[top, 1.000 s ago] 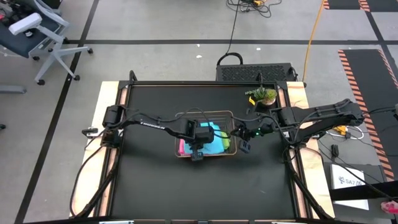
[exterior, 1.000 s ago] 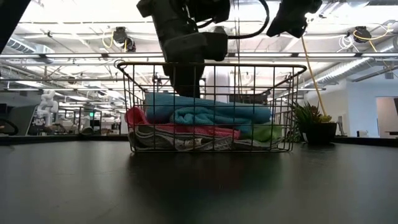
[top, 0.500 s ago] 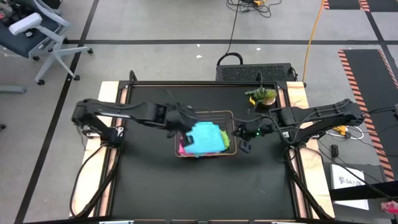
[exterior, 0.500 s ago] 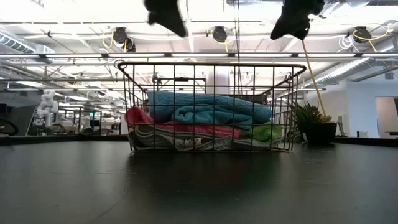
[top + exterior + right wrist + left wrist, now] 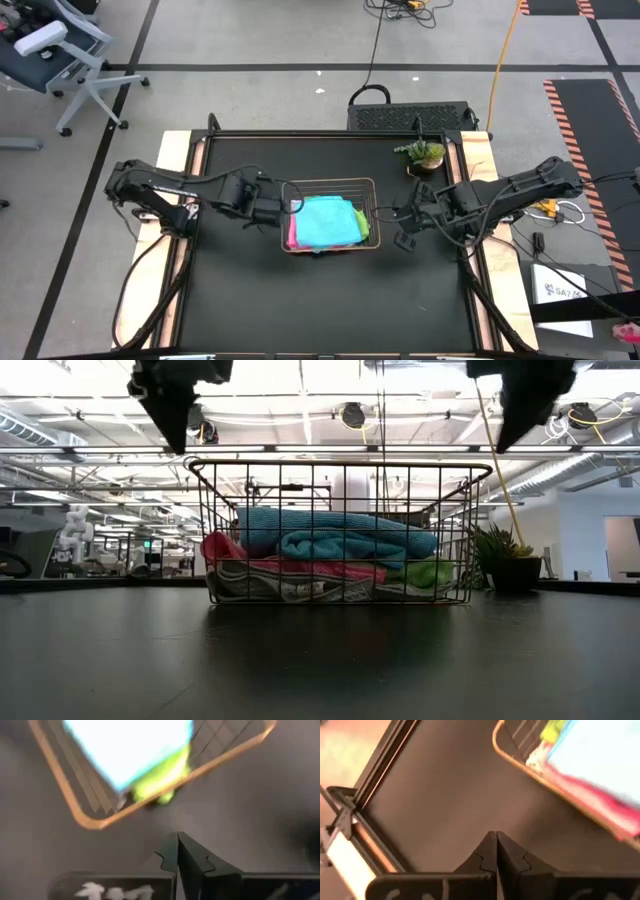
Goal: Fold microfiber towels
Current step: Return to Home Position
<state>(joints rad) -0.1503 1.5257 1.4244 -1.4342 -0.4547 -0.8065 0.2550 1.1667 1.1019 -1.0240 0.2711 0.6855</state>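
Teal-blue pile tops the stack of microfiber towels (image 5: pixel 328 222), which sits folded in the wire basket (image 5: pixel 330 182) at mid-table, seen from above. A pink towel (image 5: pixel 291 234) peeps out at the stack's left edge and a lime green towel (image 5: pixel 365 228) at its right. The basket's long axis runs across the table (image 5: pixel 250 290) from my left side to my right, and I flank it. My left claw (image 5: pixel 284 207) is just beside its left end, and my right claw (image 5: pixel 406 238) is near its right end, a little toward the front. The left is the nearer. A potted plant (image 5: pixel 424 153) stands well apart at the far right corner.

From table height, both claws hang higher than the rim, one off each end, clear of the wire. Through the thin mesh the cloths lie in soft rounded rolls: blue-green on top, pink beneath, lime at the right, a pale towel (image 5: pixel 280 590) flattened at the bottom.

Past my left wrist, the two dark fingers press together with nothing between them. The basket's rounded corner lies ahead.

Past my right wrist, the fingers likewise meet, empty, facing the corner where the lime cloth bulges.

The folding looks finished to me. I judge that pulling back calls for each arm to draw outward along that long axis, so no finger catches the wire.
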